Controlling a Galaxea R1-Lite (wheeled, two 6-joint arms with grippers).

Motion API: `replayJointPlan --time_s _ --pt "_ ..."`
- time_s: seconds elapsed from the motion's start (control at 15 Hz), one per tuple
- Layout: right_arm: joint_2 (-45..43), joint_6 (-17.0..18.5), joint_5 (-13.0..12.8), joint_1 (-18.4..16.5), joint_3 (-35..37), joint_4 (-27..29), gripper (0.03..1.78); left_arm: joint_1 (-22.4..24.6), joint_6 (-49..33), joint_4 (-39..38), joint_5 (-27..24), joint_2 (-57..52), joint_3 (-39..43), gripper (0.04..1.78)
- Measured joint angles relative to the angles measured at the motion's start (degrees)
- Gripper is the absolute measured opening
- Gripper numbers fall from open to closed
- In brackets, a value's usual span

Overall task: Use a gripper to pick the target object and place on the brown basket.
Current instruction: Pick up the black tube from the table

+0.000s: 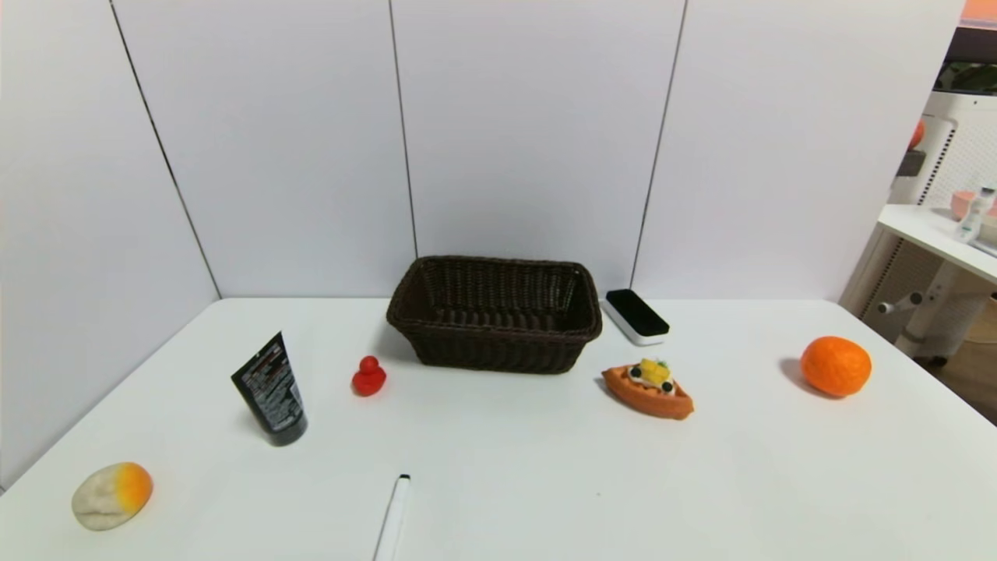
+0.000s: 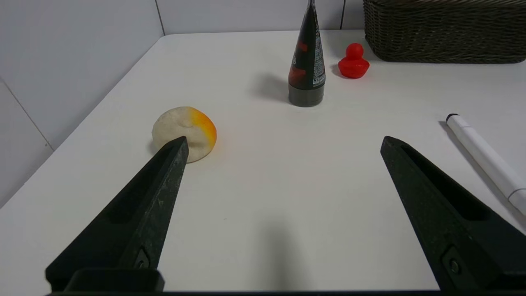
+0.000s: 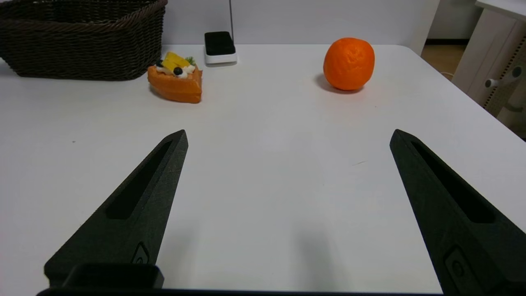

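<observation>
Left tool (image 2: 283, 142) – black two-fingered claw, fingers spread wide apart, nothing between them, hovering low over the white flat surface (image 1: 514, 467) at its near-left part. Not visible from head cam.

Small black squeeze tube w/ white and red print (image 1: 269, 389) stands upright on its round black cap, crimped end up, left-centre of surface. From left wrist cam the tube (image 2: 307, 61) sits ahead of the tool, well apart, roughly on the line through the gap between the fingers, slightly toward the right finger (image 2: 415, 181). No contact.

Dark brown rectangular woven wicker basket (image 1: 494, 315) at back-centre, against wall; nothing seen inside. Tube is to its left & nearer the robot, apart from it.

Small red rubber duck (image 1: 368, 377) between tube and basket, just beside the basket's near-left corner. Cream-and-orange rounded foam lump (image 1: 111, 495) near-left, close by the left tool's left finger (image 2: 164, 176) in wrist cam. White marker pen w/ black tip (image 1: 393, 514) near-centre, on the tool's right side.

Right tool (image 3: 287, 137) – same black claw, fingers also wide apart, empty, low over near-right of surface. Ahead of it: round orange fruit (image 3: 349, 63), orange toy boat-shaped cake w/ yellow topping (image 3: 176, 78), white box w/ black top (image 3: 220, 47) by the basket's right end.
</observation>
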Motion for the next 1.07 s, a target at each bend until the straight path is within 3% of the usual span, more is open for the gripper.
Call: replayJointPlan --time_s 0.33,0.67,1.07 --pt "0.00 0.00 0.02 0.00 0.00 0.00 1.70 -0.26 0.04 -3.33 -0.77 18.27 -8.19 1.69" --pt "0.00 0.00 0.00 0.00 0.00 0.07 1.70 -0.87 2.18 -17.60 -5.36 43.39 -14.49 1.69" --pt "0.00 0.00 0.02 0.00 0.00 0.05 1.70 -1.85 4.79 -29.12 -6.47 69.49 -23.84 1.69"
